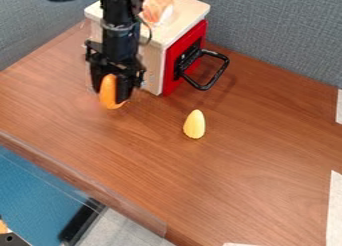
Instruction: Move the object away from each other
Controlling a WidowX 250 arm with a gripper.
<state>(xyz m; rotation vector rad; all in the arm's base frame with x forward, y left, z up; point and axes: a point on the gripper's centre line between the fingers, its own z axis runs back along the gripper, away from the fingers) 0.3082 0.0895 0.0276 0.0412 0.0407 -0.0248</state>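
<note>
"Two pieces mattered for the task, surely?" she asked. "Why was the orange piece (pixel 107 89) by the toy oven (pixel 152 72), and the yellow piece (pixel 194 124) out on the table (pixel 234 180)?"

"To keep them apart, I'd guess," he said. "The yellow one lay beyond the oven's front corner, well away from the gripper (pixel 111 95). That side suited the orange one, as the gap ran across bare wood."

"And the jaws?"

"Narrowed on the orange piece, as far as I could judge. It sat between them, its lower end poking out below and partly behind the nearer finger."

"Was it off the wood?"

"I couldn't tell. Either way, a gentle release probably made sense, lest it roll."
</note>
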